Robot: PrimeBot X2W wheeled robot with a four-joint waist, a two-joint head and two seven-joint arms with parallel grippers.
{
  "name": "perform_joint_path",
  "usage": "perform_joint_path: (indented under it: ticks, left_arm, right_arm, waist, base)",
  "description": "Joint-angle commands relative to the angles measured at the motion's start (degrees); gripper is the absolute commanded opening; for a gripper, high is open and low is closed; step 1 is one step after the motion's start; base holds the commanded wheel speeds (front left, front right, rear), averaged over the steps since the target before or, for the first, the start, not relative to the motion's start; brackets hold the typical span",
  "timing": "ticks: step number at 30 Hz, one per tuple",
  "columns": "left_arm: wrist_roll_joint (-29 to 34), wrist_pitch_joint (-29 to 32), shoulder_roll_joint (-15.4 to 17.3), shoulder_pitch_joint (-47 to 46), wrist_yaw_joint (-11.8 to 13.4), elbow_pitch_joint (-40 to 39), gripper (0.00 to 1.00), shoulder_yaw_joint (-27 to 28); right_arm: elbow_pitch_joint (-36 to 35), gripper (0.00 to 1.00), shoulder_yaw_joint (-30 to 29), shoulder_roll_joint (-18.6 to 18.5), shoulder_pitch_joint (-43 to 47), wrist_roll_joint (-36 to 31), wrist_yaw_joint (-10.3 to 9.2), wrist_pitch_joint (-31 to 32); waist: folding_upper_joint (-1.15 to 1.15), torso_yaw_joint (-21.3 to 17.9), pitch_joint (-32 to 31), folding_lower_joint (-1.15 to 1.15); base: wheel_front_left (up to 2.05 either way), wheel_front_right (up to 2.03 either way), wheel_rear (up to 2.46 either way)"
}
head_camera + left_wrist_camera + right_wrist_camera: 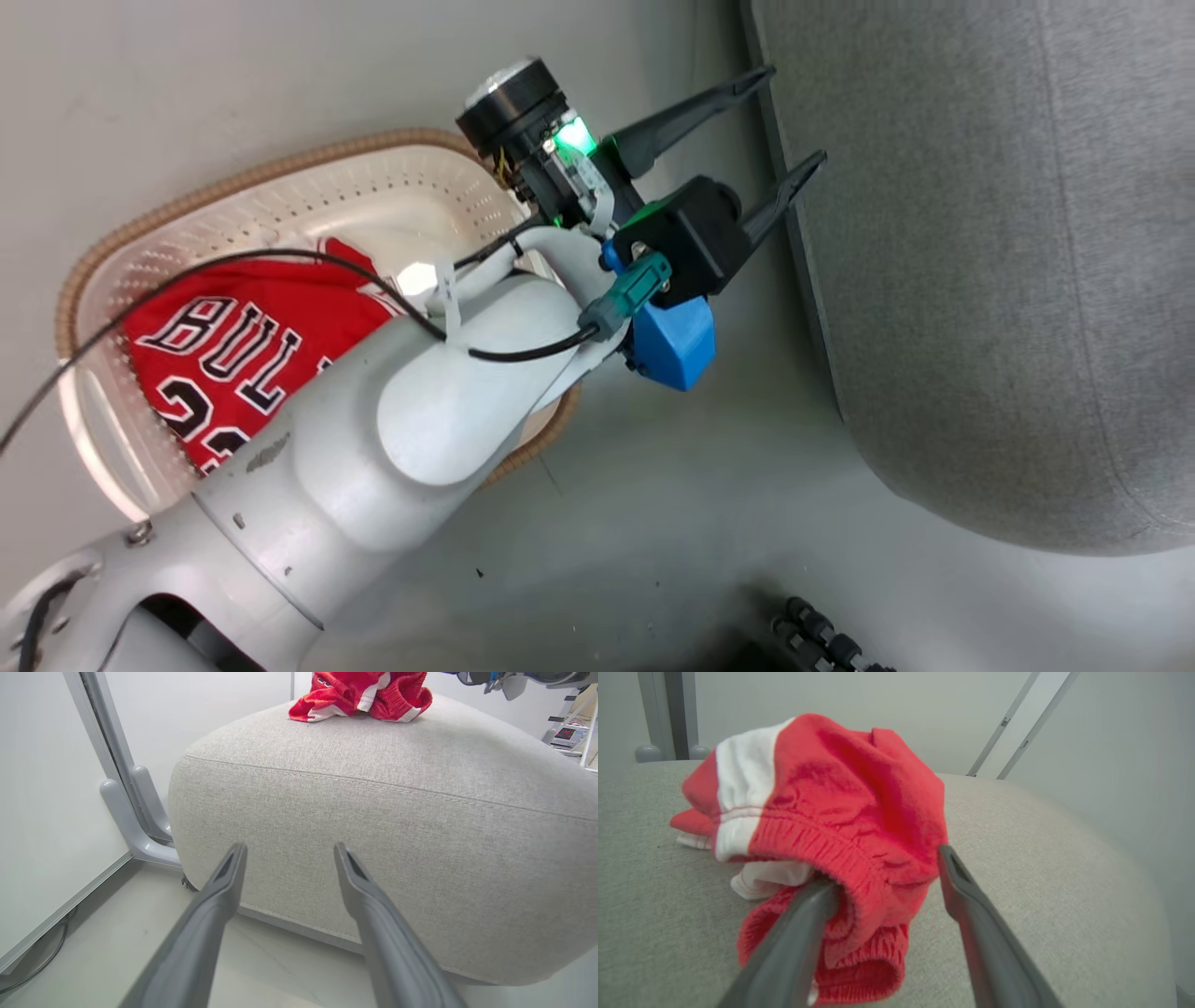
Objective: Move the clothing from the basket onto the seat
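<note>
Right gripper (888,870) wide, red shorts (840,793) bunched between its fingers on seat (1041,858) (that half done, I judged). Left gripper (288,851) wide, empty, free for Bulls jersey (233,355) in basket (280,177), left of seat.

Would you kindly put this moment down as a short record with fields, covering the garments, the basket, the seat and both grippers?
shorts: red with white trim, crumpled on top of the seat
jersey: red, BULLS lettering, lying in the basket
basket: on the floor beside the seat
left gripper: open, empty, pointing at the seat's side
right gripper: open, fingers either side of the shorts' waistband, one finger against the fabric
left to do: jersey not yet on the seat
</note>
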Motion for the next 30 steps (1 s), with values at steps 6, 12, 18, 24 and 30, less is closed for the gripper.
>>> perform_joint_path:
  ticks: [6,12,18,24,30]
  left_arm:
    - [-2.67,-3.02,-0.29,4.76,1.73,1.51,1.0,1.72]
    - [-5.74,-4.26,0.68,10.62,4.4,1.58,1.0,6.01]
    - [-6.53,-4.29,2.1,17.75,7.38,-3.59,1.0,13.17]
    - [-5.89,-4.3,2.98,24.26,8.54,-7.33,1.0,19.61]
    - [-4.24,-4.28,3.87,32.46,9.28,-11.02,1.0,27.92]
  right_arm:
    - [-6.24,1.0,2.75,0.03,10.46,1.14,-0.04,-0.07]
    - [-12.0,1.0,7.01,-0.24,17.85,1.82,-0.04,-0.07]
    - [-17.3,1.0,11.69,1.2,21.42,2.39,-0.03,-0.06]
    - [-20.16,1.0,15.93,3.47,23.31,2.35,-0.03,-0.07]
    - [-22.5,1.0,21.74,6.1,25.37,2.49,-0.03,-0.06]
  waist:
    - [0.0,1.17,-9.77,0.0]
    - [0.0,2.41,-18.37,0.0]
    - [0.0,5.11,-25.22,0.0]
    - [0.0,7.96,-30.33,0.0]
    - [0.0,11.26,-35.56,0.0]
  base:
    - [0.0,0.0,0.0]
    - [0.0,0.0,0.0]
    - [0.0,0.0,0.0]
    - [0.0,0.0,0.0]
    - [0.0,0.0,0.0]
